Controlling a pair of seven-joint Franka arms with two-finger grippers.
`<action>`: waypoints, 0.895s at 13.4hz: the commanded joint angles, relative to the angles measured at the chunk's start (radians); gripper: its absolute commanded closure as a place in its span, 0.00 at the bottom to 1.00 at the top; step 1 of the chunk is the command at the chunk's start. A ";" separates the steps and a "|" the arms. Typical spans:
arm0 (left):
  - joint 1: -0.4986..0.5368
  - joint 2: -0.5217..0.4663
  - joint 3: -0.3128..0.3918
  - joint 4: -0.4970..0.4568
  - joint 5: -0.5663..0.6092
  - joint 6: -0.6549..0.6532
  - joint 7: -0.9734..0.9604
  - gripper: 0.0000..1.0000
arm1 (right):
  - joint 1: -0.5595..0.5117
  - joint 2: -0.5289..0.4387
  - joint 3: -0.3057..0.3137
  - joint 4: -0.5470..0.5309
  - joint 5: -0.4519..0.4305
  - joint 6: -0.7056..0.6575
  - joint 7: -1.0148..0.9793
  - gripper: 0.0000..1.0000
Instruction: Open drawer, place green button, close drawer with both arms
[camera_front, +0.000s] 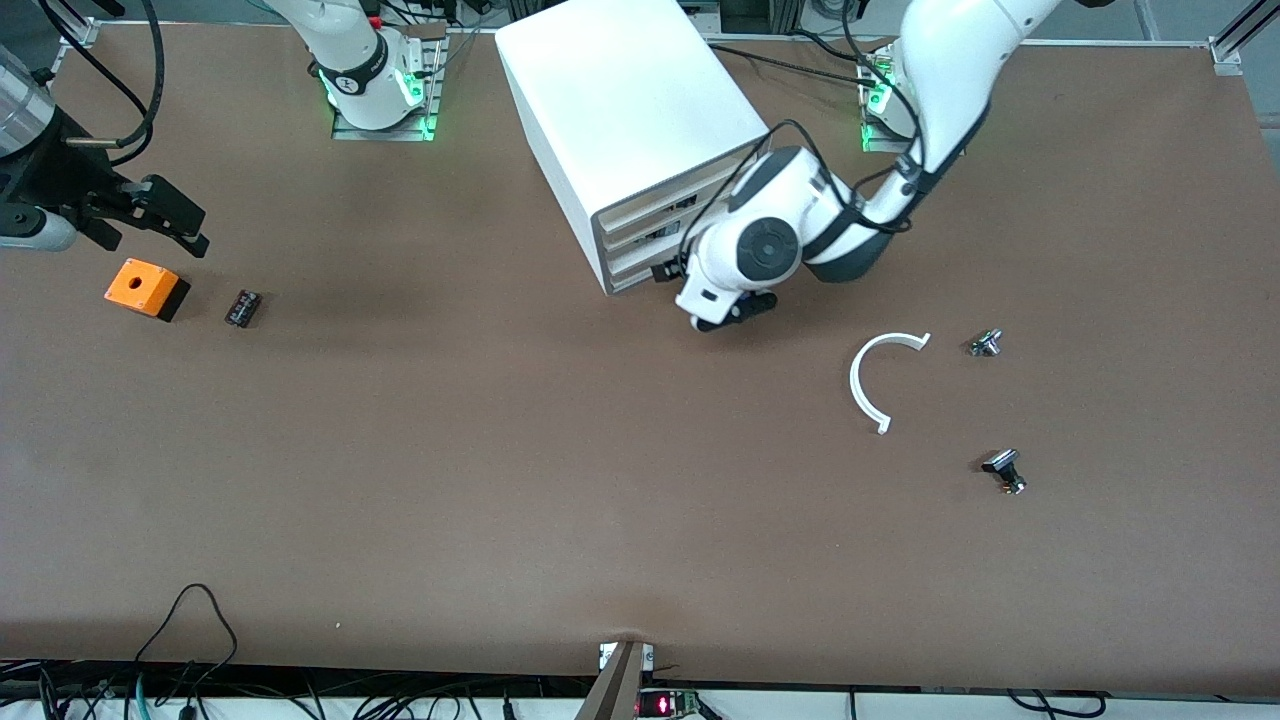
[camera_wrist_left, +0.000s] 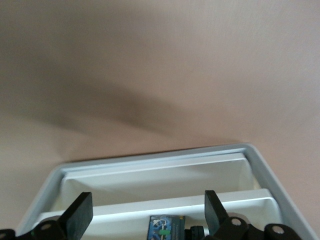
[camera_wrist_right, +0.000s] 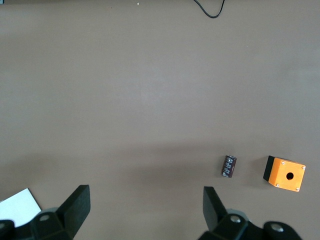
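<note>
Both tools are held open: the left tool (camera_wrist_left: 145, 212) over the drawer (camera_wrist_left: 260, 165) containing the button (camera_wrist_left: 165, 227), presumably after release, the right tool (camera_wrist_right: 145, 210) waiting over bare tabletop (camera_wrist_right: 150, 90).

Button (camera_wrist_left: 166, 228) in drawer (camera_wrist_left: 165, 180), under left gripper (camera_wrist_left: 147, 212).

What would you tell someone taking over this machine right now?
Left gripper: jaws open, over the open drawer.
Right gripper: jaws open, waiting over the right arm's end of the table, near the orange box.
Button: appears to lie in the drawer.
Done: drawer opened, button apparently placed.
Left: push the drawer shut.
</note>
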 joint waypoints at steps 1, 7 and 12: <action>0.093 -0.020 -0.005 0.098 0.099 -0.144 0.094 0.02 | -0.012 0.007 0.006 0.023 0.007 -0.013 -0.017 0.00; 0.240 -0.028 -0.012 0.457 0.245 -0.509 0.373 0.01 | -0.012 0.007 0.006 0.023 0.006 -0.013 -0.018 0.00; 0.250 -0.092 0.004 0.586 0.356 -0.568 0.597 0.01 | -0.012 0.007 0.006 0.025 0.007 -0.013 -0.017 0.00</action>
